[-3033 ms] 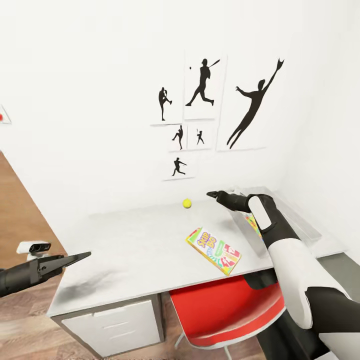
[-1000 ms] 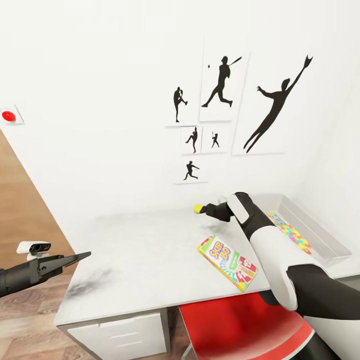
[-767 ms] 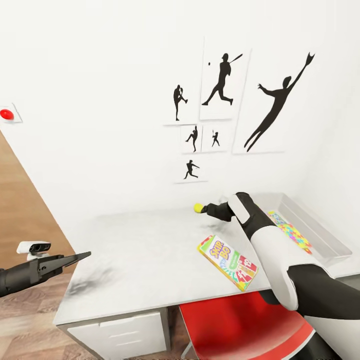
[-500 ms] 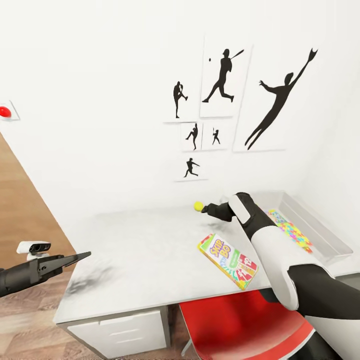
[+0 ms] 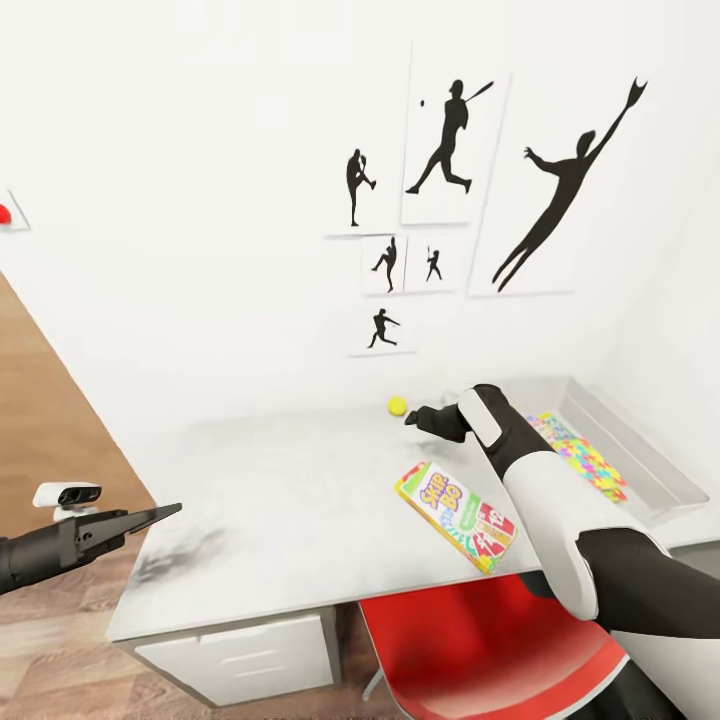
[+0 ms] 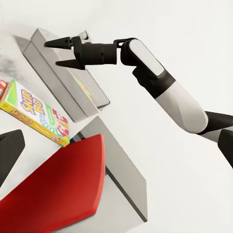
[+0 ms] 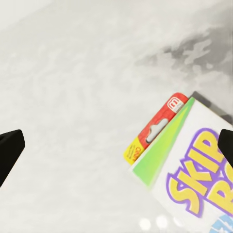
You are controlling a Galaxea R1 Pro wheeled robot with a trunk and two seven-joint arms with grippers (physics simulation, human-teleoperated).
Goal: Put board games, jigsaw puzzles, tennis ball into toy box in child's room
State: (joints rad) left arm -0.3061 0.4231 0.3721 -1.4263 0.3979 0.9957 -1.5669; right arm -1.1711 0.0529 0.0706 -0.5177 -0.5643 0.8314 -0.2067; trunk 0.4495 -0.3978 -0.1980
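The tennis ball (image 5: 397, 405) rests near the table's (image 5: 280, 500) back edge by the wall. My right gripper (image 5: 412, 417) is open, its tips just short of the ball and nothing between them; the left wrist view shows its fingers (image 6: 60, 53) spread. A yellow-red-green board game (image 5: 456, 503) (image 7: 194, 179) (image 6: 34, 111) lies flat under my right forearm. The grey toy box (image 5: 645, 470) (image 6: 48, 63) stands at the table's right end with a jigsaw puzzle (image 5: 580, 455) inside. My left gripper (image 5: 150, 517) is open, hovering off the table's left end.
A red chair (image 5: 480, 650) (image 6: 58, 194) is tucked under the table's front edge, beside the drawer unit (image 5: 250, 655). Black sports silhouettes (image 5: 450, 140) hang on the white wall behind. A red dot (image 5: 3, 213) sits on the wall far left. Wood floor lies at left.
Over three seconds my right gripper reached left toward the tennis ball and now sits beside it. The view has turned left and moved slightly closer to the wall. The left arm has not moved.
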